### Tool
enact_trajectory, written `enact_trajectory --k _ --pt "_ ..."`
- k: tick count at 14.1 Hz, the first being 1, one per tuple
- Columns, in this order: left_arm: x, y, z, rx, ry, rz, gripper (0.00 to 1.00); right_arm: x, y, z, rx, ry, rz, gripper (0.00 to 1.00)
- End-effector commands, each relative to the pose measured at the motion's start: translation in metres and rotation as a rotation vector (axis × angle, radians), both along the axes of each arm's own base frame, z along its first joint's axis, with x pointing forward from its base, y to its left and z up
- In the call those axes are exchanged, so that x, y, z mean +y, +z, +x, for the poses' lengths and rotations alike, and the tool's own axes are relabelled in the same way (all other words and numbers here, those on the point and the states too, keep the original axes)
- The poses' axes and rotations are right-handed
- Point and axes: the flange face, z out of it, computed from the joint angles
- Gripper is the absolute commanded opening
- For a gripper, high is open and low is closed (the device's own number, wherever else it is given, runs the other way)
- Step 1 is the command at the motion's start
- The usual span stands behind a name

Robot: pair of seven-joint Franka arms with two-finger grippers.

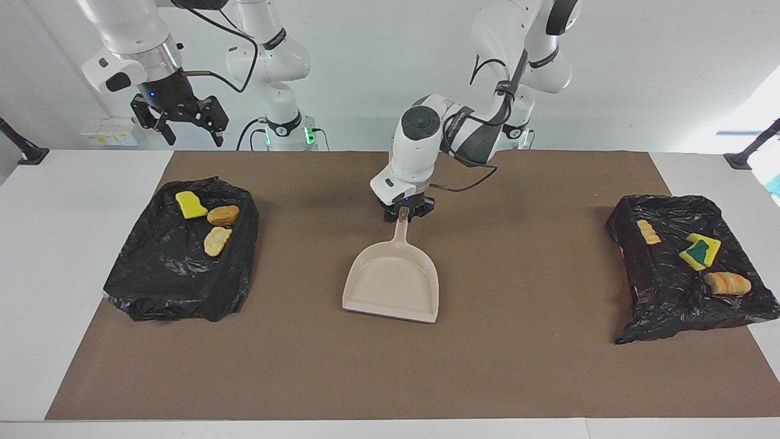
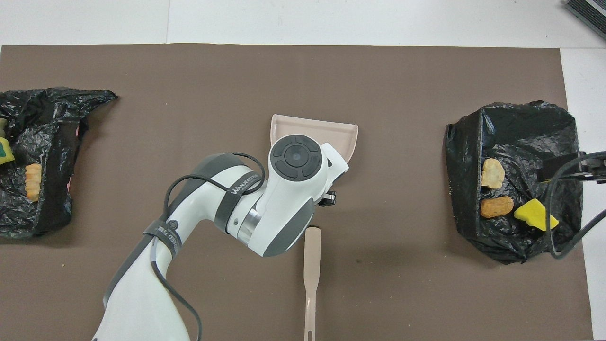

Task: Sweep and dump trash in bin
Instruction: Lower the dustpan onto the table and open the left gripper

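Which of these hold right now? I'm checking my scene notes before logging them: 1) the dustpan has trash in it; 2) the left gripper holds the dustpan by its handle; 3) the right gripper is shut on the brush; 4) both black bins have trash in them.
1) False: the dustpan is empty.
2) True: the left gripper is shut on the dustpan's handle.
3) False: the right gripper is open and empty, raised over the table edge at the right arm's end; the brush lies on the mat, untouched.
4) True: the right arm's bin and the left arm's bin each hold three trash pieces.
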Motion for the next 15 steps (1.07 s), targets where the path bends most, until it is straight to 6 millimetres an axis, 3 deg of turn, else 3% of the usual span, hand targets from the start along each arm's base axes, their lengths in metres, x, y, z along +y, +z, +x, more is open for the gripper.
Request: enact_trajectory --k 1,3,6,9,11,13,15 --pt "-0.004 0.008 0.008 -0.033 0.014 -0.011 0.99 -0.001 0.000 -0.004 -0.008 0.023 0.014 1.00" --pt "0.017 0.023 0.022 -0.042 0.030 -0.014 1.00 -0.003 -0.001 -0.008 0.010 0.023 0.006 1.00" --pt "0.090 0.034 0.070 -0.049 0.017 -0.022 1.00 -0.003 -0.002 -0.009 0.015 0.023 0.008 1.00" --pt "0.148 0.045 0.104 -0.071 0.040 -0.032 1.00 -0.003 -0.003 -0.011 0.021 0.023 0.009 1.00" --pt "0.187 0.046 0.120 -0.056 0.032 -0.027 1.00 -0.003 -0.004 -0.011 0.027 0.026 0.009 1.00" --pt "0.240 0.054 0.138 -0.065 -0.022 -0.031 1.00 -0.003 -0.004 -0.012 0.030 0.023 0.009 1.00" --pt "0.279 0.071 0.146 -0.083 -0.035 -0.038 1.00 -0.003 -0.003 -0.012 0.030 0.023 0.009 1.00"
